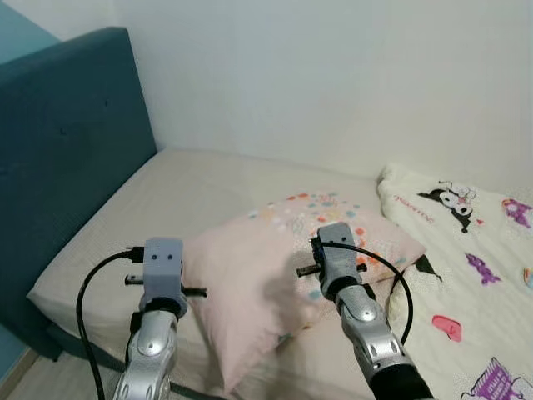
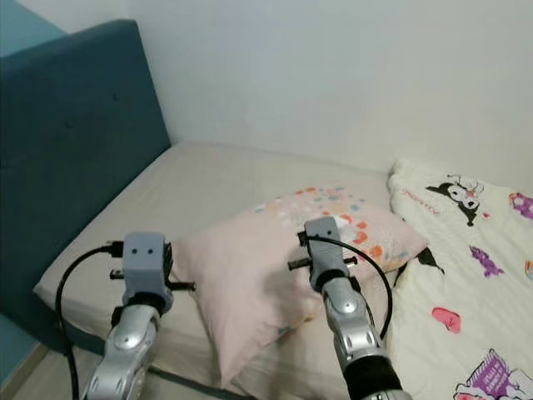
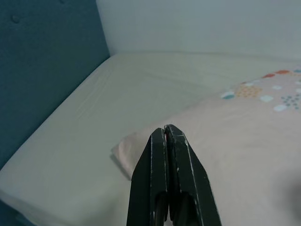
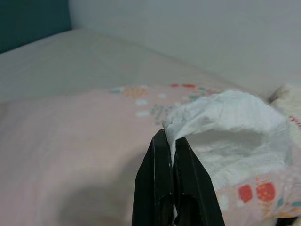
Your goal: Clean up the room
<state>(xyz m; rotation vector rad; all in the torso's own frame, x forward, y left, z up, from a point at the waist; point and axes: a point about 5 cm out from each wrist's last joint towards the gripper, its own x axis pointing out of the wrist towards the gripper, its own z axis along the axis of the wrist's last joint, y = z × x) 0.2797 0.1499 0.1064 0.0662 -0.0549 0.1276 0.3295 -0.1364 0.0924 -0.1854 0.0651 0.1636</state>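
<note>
Pale walls and a teal headboard (image 1: 67, 142) frame a bed (image 1: 166, 208) with a beige sheet, where the humanoid stands at the mattress edge with both silver arms raised over a pink pillow (image 1: 275, 275) scattered with coloured dots. From the head camera the pillow lies askew at the centre of the mattress, its near corner hanging toward the edge at six o'clock, while a cream blanket (image 1: 466, 258) printed with cartoon figures is bunched at three o'clock. The right tool (image 4: 173, 141), held above the pillow's middle, is clamped on a crumpled white tissue (image 4: 225, 117). The left tool (image 3: 167, 134), at about eight o'clock from the pillow and just off its left corner, is pressed closed and carries nothing. By these pictures the tidying looks to be in its early part: one piece of litter is in hand but not yet disposed of, the pillow lies well away from the headboard, and the blanket remains rumpled. Seen from the head, the right wrist housing covers what that arm carries; its wrist camera brings the tissue out plainly, lying over the pillow's dotted end. The left wrist camera adds the pillow's folded corner and the bare sheet running to the headboard at ten o'clock.
</note>
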